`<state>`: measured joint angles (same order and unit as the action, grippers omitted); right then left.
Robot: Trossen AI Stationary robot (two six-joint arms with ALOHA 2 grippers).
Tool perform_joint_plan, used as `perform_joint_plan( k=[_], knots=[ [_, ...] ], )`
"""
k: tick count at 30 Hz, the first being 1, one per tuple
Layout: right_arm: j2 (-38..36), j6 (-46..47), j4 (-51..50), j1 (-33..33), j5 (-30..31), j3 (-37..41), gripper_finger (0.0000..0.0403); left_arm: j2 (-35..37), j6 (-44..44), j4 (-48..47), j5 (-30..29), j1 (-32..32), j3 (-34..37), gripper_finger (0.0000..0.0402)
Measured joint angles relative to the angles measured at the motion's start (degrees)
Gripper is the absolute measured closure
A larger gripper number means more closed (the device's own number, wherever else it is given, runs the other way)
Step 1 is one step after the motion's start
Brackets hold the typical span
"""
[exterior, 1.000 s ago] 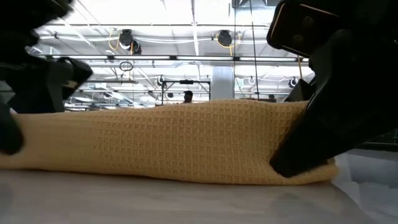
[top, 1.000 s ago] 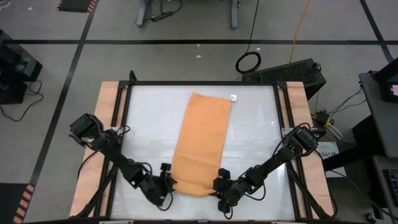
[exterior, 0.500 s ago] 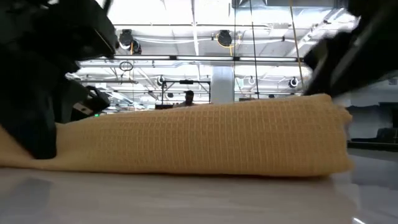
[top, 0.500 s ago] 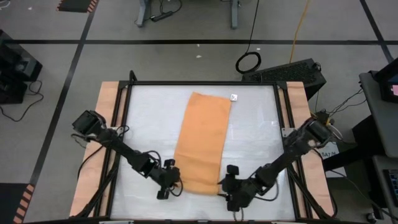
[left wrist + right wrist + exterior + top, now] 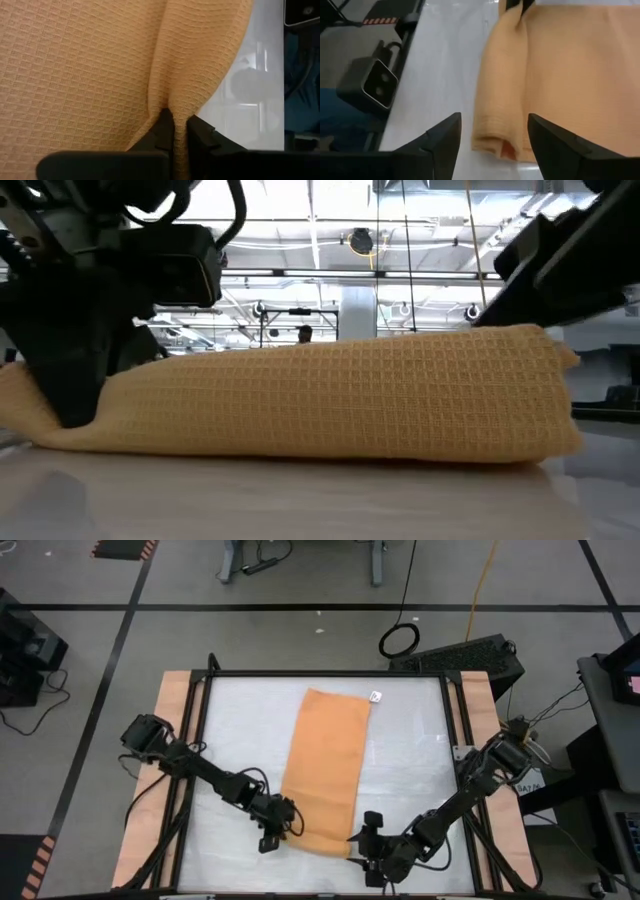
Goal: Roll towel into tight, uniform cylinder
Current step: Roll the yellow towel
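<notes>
On the white table [image 5: 230,750], the towel [image 5: 325,765] lies flat lengthwise down the middle, white tag [image 5: 375,696] at its far corner, near end turned up in a low roll. Left gripper [image 5: 283,827] at the near left corner; fingers [image 5: 165,127] pinch a fold of cloth. Right gripper [image 5: 365,845] just beside the near right corner, fingers [image 5: 445,135] spread, gripping nothing. Bare table surface on both sides of the towel.
</notes>
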<state>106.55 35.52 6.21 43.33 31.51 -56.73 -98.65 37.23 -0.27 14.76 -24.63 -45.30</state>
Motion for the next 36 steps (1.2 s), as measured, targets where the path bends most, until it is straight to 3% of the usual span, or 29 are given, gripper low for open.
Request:
perform_joint_plan(
  k=[8, 16, 23, 32, 36],
  knots=[
    [1.8, 0.6, 0.2, -1.2, -1.6, 0.0, 0.0247, 0.0, -0.1, 0.1, 0.1, 1.0, 0.0, 0.0371],
    [1.1, 0.3, 0.3, -2.1, -3.3, 0.0, 0.0388, 0.0, -0.6, 0.2, 1.9, 1.0, 0.0, 0.0370],
    [-1.5, 2.8, -2.0, -2.8, -3.3, 0.0, 0.0388, 1.5, -2.2, 0.3, 1.4, 1.0, 0.1, 0.0362],
    [-1.8, 7.0, -5.8, -4.8, -6.2, 0.0, 0.0398, 5.4, -4.8, -2.6, -0.2, 1.0, 0.1, 0.0255],
    [-1.8, 7.4, -6.1, -5.1, -6.3, 0.0, 0.0398, 8.8, -6.6, -6.1, -0.7, 1.0, 0.0, 0.0233]
  ],
)
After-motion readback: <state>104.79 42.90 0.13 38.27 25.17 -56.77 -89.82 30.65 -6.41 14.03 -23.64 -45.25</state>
